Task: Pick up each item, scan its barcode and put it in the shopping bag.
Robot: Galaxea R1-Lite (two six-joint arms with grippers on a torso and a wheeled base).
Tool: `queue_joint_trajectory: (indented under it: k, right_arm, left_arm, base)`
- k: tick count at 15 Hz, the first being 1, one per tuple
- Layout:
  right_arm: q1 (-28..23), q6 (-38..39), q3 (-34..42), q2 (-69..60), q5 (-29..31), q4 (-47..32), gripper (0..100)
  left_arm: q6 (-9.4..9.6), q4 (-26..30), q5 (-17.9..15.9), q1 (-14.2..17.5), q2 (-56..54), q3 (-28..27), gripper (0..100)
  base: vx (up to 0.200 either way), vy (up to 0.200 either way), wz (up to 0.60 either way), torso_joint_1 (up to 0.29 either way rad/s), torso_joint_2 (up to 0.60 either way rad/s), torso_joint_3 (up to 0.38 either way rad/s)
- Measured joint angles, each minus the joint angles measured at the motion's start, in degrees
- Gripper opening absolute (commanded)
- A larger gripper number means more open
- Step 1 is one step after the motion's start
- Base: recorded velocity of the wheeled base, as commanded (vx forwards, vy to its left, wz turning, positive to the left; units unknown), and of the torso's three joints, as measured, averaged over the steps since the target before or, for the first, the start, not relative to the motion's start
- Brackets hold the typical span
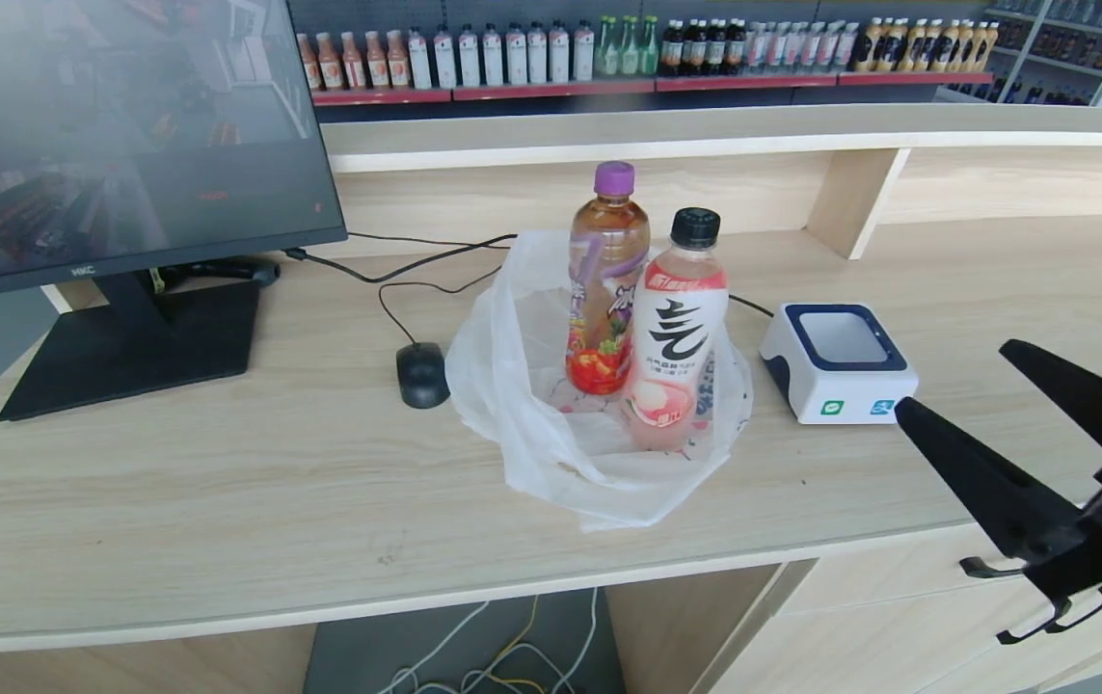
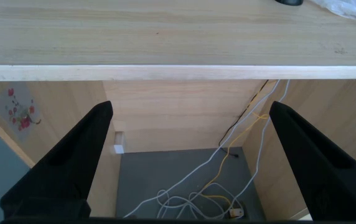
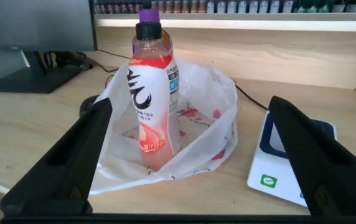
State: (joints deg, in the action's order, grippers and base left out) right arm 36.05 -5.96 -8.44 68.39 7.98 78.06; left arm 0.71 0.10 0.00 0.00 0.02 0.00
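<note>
On the wooden counter (image 1: 223,501), dead centre, sits the white shopping bag (image 1: 504,395), mouth wide open, and both drinks stand upright inside it. The purple-capped bottle (image 1: 608,280) is at the back, the black-capped bottle (image 1: 678,328) just in front and to its right, the two touching or very nearly so. The bag's plastic slumps low around their bases, so most of each bottle rises clear above it.

Over to the right, just beside the bag, the white barcode scanner (image 1: 835,361) lies with its window facing up. The right gripper (image 1: 955,378) hovers by the counter's front-right edge, close to the scanner, jaws spread wide and holding nothing. From its wrist camera the black-capped bottle (image 3: 153,93) stands squarely between the two fingers, well ahead of them, with the bag (image 3: 218,121) around it and the scanner (image 3: 271,158) off to one side.

The left gripper (image 2: 190,107) hangs low, below the counter's front lip (image 2: 165,68), jaws spread and empty, facing the opening underneath where loose cables (image 2: 228,168) trail.

Left of the bag, a black mouse (image 1: 422,374) rests on the counter, and beyond it stands the dark monitor (image 1: 117,135).
</note>
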Motion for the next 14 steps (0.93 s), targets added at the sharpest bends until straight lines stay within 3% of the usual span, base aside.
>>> queue_joint_trajectory:
  k: [4, 10, 12, 14]
  right_arm:
    - [-0.57, 0.09, 6.57, -19.99, -2.51, -26.08, 100]
    - [-0.05, -0.52, 8.19, -48.24, -7.96, -67.91, 100]
    - [-0.20, -0.24, 8.28, -55.97, -8.69, -76.25, 100]
    - [-3.85, 0.52, 8.28, -60.32, -8.87, -77.54, 100]
  left_arm:
    - [0.00, 0.00, 0.00, 0.00, 0.00, 0.00, 100]
    - [0.00, -0.02, 0.00, 0.00, 0.00, 0.00, 100]
    - [0.00, 0.00, 0.00, 0.00, 0.00, 0.00, 100]
    - [0.00, -0.02, 0.00, 0.00, 0.00, 0.00, 100]
  base:
    - [0.000, 0.000, 0.00, 0.000, 0.00, 0.000]
    - [0.000, 0.000, 0.00, 0.000, 0.00, 0.000]
    - [0.000, 0.000, 0.00, 0.000, 0.00, 0.000]
    - [0.000, 0.000, 0.00, 0.000, 0.00, 0.000]
